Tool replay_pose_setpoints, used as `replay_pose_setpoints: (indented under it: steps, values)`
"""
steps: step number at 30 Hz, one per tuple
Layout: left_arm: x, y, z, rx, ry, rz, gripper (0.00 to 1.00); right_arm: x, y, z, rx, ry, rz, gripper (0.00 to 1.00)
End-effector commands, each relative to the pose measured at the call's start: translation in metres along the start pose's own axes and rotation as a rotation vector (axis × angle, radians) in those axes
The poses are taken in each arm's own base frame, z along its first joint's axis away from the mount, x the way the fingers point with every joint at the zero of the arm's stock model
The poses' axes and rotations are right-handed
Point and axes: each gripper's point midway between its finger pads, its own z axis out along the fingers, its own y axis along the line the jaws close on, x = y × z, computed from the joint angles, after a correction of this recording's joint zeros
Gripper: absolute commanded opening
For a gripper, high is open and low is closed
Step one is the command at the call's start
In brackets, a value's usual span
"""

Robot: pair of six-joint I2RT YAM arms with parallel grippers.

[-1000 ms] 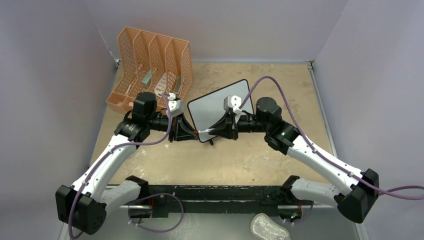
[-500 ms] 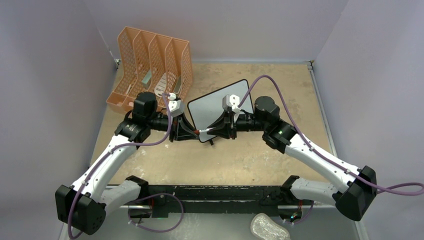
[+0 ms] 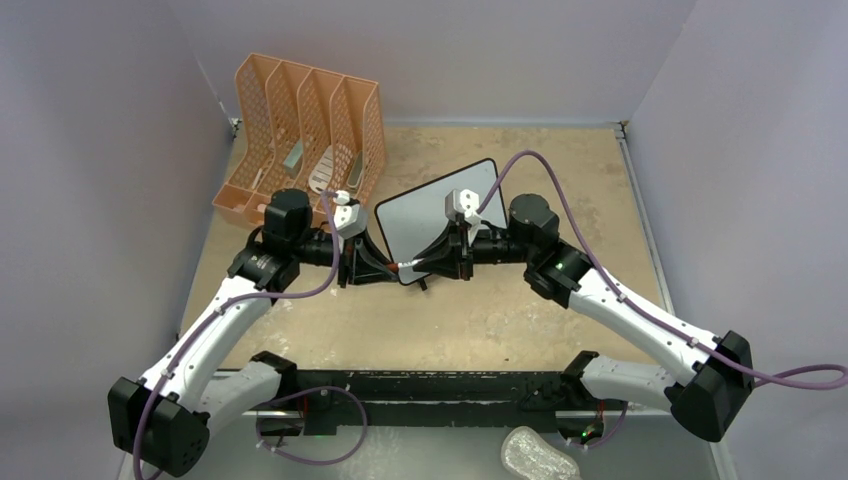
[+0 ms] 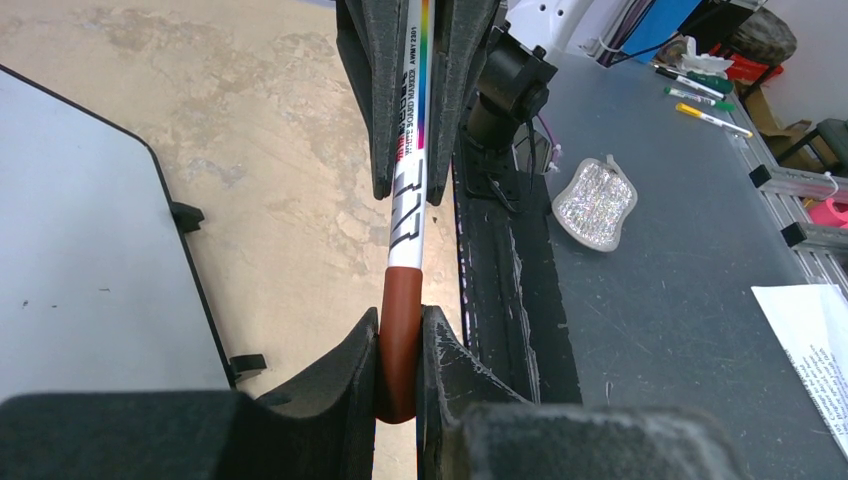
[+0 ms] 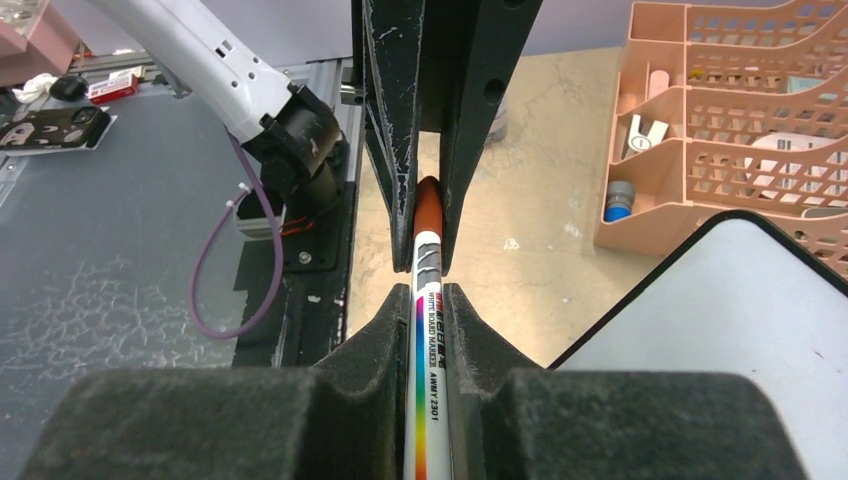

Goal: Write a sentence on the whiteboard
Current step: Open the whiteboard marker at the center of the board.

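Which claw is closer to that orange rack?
Left. The left gripper sits just in front of the rack, at its near corner, clamped on the red cap of the marker. The right gripper is farther, at the whiteboard near edge, gripping the barrel.

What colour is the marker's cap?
Brick red; the marker cap shows best in the left wrist view.
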Motion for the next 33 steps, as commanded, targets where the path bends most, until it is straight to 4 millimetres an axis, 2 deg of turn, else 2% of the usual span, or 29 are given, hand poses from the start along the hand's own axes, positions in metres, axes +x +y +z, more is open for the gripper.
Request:
replay_pose_setpoints:
  steps: [1, 8, 16, 26, 29, 33]
  values:
    - [-0.005, 0.008, -0.001, -0.059, -0.021, 0.075, 0.0, -0.012, 0.021, -0.003, -0.075, -0.03, -0.022, 0.0]
    - [-0.007, 0.015, -0.005, -0.123, -0.018, 0.106, 0.0, 0.006, 0.008, -0.016, 0.015, 0.06, -0.072, 0.0]
    - [-0.001, 0.021, -0.008, -0.141, -0.014, 0.115, 0.0, 0.01, 0.005, -0.038, 0.05, 0.084, -0.106, 0.0]
    - [0.016, 0.025, -0.005, -0.137, -0.013, 0.076, 0.0, -0.011, -0.006, -0.054, 0.135, -0.003, -0.143, 0.0]
    - [0.024, 0.032, -0.005, -0.172, 0.0, 0.044, 0.0, -0.014, -0.024, -0.061, 0.259, -0.017, -0.139, 0.0]
    - [0.035, 0.042, -0.003, -0.25, 0.024, -0.012, 0.0, -0.033, -0.043, -0.081, 0.46, -0.121, -0.146, 0.0]
